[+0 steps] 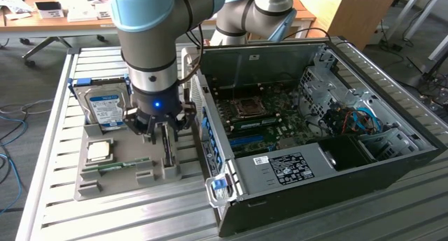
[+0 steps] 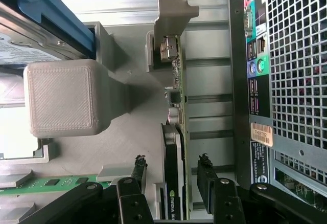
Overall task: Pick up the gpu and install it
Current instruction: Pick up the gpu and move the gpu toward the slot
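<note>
1 computer case (image 1: 315,209), side off, right half of the exterior view: no gpu fitted in it. 1 grey tray (image 1: 119,183), lower left, carrying 1 hard drive (image 1: 105,107). 1 gripper (image 1: 164,132), centre left, fingers spread either side of the card, not clamping. 1 gpu (image 1: 168,149), on edge in its tray slot, not lifted. Pickup and install both remain.

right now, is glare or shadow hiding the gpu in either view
Wrist view: a blown-out white patch beside the grey block, whose soft shadow runs across the tray toward the gpu; the gpu itself is evenly lit inside the open claw. Exterior view: even daylight, no glare on it, dimmer inside the computer case.
</note>
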### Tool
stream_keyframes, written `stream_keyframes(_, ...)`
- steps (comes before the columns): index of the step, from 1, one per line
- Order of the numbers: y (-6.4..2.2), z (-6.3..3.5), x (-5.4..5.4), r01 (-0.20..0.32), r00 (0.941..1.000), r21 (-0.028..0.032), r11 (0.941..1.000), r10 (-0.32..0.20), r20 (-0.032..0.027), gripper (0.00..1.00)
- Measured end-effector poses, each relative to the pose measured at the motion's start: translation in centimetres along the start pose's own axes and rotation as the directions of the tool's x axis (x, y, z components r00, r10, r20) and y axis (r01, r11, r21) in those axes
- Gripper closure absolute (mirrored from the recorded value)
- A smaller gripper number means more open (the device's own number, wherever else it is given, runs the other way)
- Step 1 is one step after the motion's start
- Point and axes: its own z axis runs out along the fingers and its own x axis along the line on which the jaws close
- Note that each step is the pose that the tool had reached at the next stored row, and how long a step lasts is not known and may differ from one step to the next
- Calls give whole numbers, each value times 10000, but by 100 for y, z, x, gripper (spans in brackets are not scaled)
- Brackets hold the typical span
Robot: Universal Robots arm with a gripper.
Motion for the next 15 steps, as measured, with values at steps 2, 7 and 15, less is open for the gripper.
stream_keyframes(2,11,1,1,0,10000,-3,10000,0,0,47)
stream_keyframes(7,17,3,1,1,10000,-2,10000,-1,-2,47)
stream_keyframes(15,17,10,0,-1,10000,-3,10000,1,0,47)
